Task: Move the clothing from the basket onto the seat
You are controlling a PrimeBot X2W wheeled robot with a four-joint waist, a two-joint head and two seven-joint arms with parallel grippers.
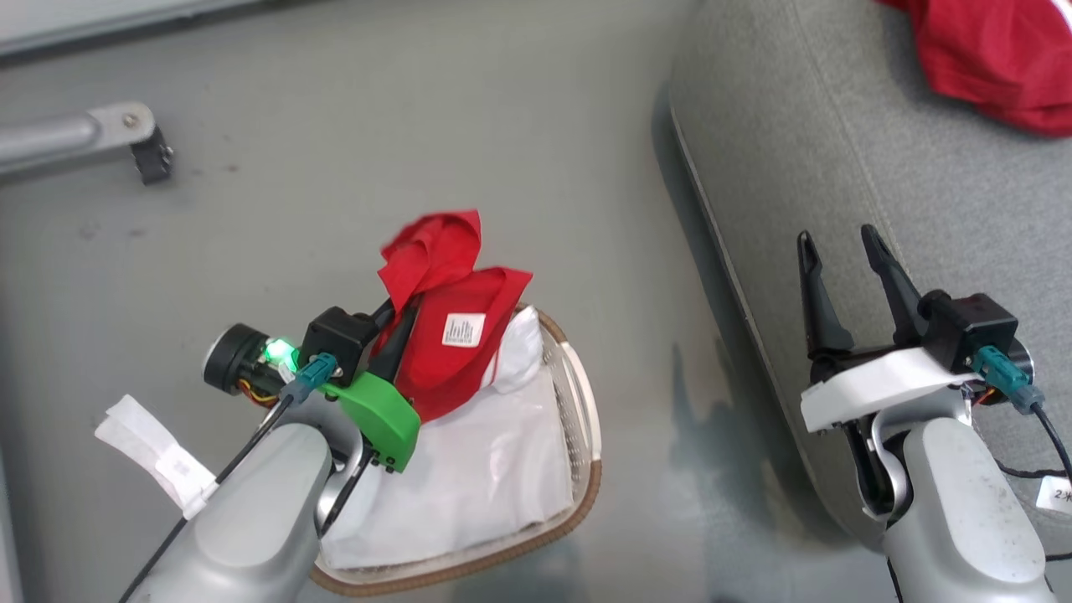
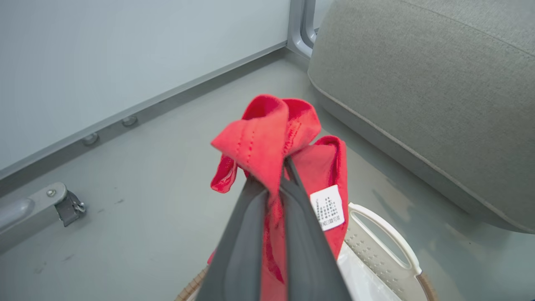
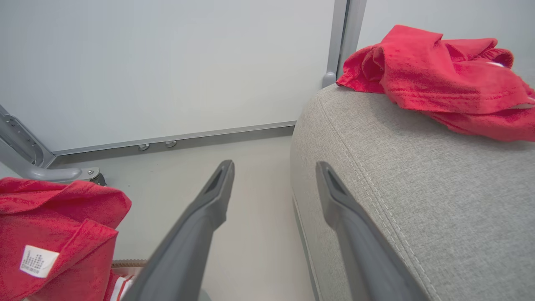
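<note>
Clothing: red garment [image 1: 456, 322] hangs bunched over the basket [image 1: 582, 402]; its tail lies inside on the white liner [image 1: 494, 469]
Axis: long axis runs steeply; pinched tip points up, tail down
Left hand [image 2: 281, 175]: clamped on the top fold
Right hand [image 1: 836, 236]: fingers apart, empty, over the seat [image 1: 796, 134] edge
Risk: the thin fold may slip free; the tail may snag the rim and drag the basket

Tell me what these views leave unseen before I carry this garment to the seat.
- Inside the basket: head view, covered by the held red garment and the left arm.
- The other red garment on the seat: cut by the head view's top and right edges.
- Tips of the left pincer: left wrist view, buried in fabric.
- The label: print too small in every view.
</note>
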